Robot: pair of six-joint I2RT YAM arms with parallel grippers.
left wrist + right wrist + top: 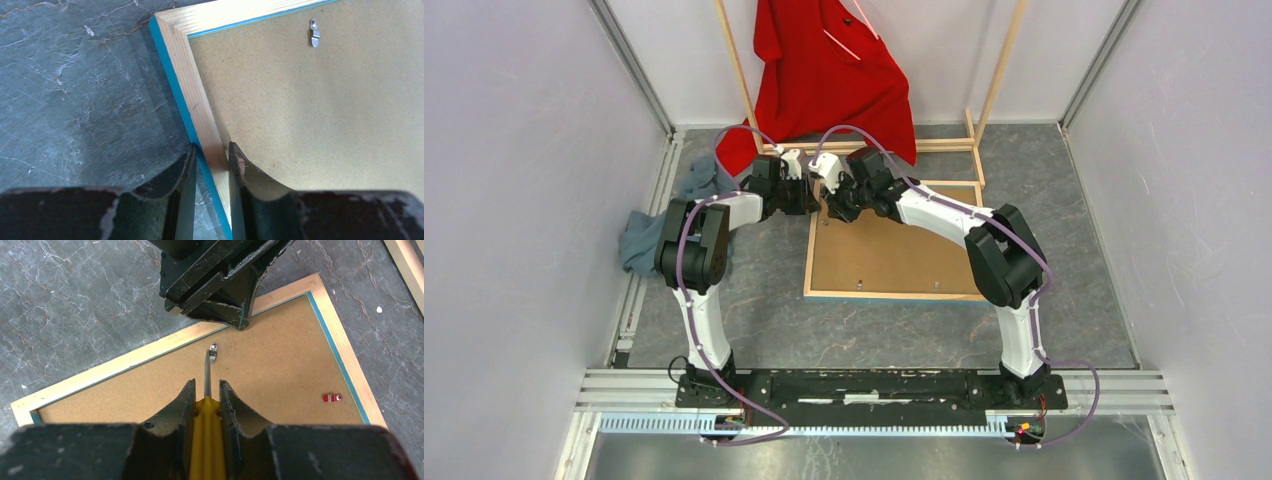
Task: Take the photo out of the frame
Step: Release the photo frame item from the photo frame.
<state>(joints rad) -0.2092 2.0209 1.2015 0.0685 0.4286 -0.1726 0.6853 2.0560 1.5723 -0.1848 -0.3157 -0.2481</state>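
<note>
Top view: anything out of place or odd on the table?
Two things. A grey cloth lies bunched along the left wall. The red shirt sags off the wooden rack down to the table. The frame lies flat, back up, backing board in place; no damage visible.

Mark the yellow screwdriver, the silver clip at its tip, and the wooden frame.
yellow-handled screwdriver (pixel 206 440): right wrist view, on the yellow handle.
small silver metal clip (pixel 213 351): right wrist view, clip's middle.
pale wood, blue-edged rectangular frame (pixel 197 100): left wrist view, back rail near the corner.
</note>
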